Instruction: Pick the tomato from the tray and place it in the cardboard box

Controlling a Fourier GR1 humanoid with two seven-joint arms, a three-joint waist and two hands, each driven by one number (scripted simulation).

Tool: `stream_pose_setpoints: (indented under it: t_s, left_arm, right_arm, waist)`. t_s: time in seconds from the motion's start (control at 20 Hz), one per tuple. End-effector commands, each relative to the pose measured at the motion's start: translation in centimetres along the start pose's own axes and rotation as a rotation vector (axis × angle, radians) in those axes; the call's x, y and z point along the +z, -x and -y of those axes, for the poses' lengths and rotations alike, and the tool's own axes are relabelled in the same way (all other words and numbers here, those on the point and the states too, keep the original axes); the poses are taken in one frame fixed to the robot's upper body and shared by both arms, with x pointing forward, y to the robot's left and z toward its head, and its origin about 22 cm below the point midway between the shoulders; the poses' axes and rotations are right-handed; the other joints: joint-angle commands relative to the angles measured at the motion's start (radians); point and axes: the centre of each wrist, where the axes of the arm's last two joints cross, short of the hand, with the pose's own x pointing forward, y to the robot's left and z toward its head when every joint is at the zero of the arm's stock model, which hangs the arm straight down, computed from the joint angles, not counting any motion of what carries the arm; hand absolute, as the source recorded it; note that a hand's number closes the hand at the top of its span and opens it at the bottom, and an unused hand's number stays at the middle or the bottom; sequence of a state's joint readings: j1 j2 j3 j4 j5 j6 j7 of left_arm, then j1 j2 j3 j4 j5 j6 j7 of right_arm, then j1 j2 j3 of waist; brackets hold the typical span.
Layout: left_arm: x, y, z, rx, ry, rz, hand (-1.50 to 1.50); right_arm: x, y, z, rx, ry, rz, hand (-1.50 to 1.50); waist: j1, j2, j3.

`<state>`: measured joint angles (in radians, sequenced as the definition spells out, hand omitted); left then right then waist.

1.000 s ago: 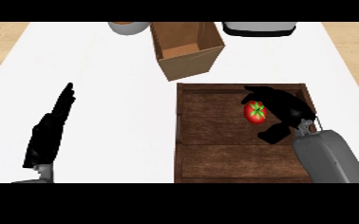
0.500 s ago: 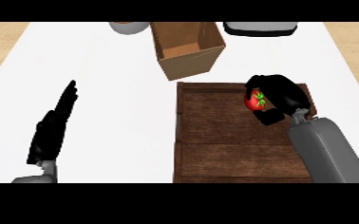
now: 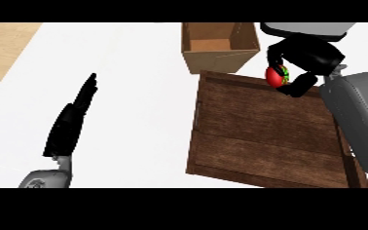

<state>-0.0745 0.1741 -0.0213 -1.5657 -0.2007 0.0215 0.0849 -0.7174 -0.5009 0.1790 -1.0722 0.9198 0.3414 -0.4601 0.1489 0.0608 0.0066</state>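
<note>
Forearm and left hand [image 3: 72,119] are seen resting at the lower left on the white counter [image 3: 129,78], fingers straight and pressed together; the wooden tray [image 3: 266,131] lies to the right; above its far edge the tomato [image 3: 274,76] is held in the curled right hand [image 3: 305,58], beside the open cardboard box [image 3: 219,46].

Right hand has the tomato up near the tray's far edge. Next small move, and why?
Probably carry it left and a little further away, until it is over the cardboard box. The right hand is curled round the tomato, which shows near the middle of the wooden tray's far edge, to the right of the box's open top. The left hand rests open at the left.
</note>
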Motion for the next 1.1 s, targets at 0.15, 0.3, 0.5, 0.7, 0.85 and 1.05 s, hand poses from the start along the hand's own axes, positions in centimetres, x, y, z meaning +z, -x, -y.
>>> stream_pose_setpoints:
  t_s: [0.15,0.3,0.5,0.7,0.85,1.05]
  left_arm:
    - [-0.7,-0.5,0.4,-0.004,0.03,0.018,0.0]
    - [-1.2,-1.0,0.5,-0.004,0.026,0.021,0.0]
    - [-1.3,-0.6,1.0,0.006,0.017,0.016,0.0]
    - [-0.7,-0.1,0.7,0.003,0.033,-0.01,0.0]
    - [-0.9,0.2,1.3,-0.003,0.04,-0.025,0.0]
    - [-1.1,-0.5,1.1,-0.004,0.022,-0.003,0.0]
  right_arm:
    - [1.4,4.1,4.9,0.061,0.132,0.137,1.5]
    - [1.2,5.1,6.3,-0.015,0.169,0.214,1.5]
    - [0.4,5.4,7.2,-0.221,0.26,0.433,1.5]
    - [0.1,5.8,8.2,-0.372,0.292,0.551,1.5]
    - [-1.3,4.8,9.6,-0.403,0.28,0.622,1.5]
    - [-2.8,3.5,11.5,-0.447,0.268,0.668,1.5]
  waist:
    - [0.024,0.017,0.001]
    - [0.028,0.013,0.001]
    - [0.014,0.008,0.0]
    - [0.01,-0.008,-0.001]
    - [0.004,-0.006,-0.003]
    - [0.005,-0.014,-0.004]
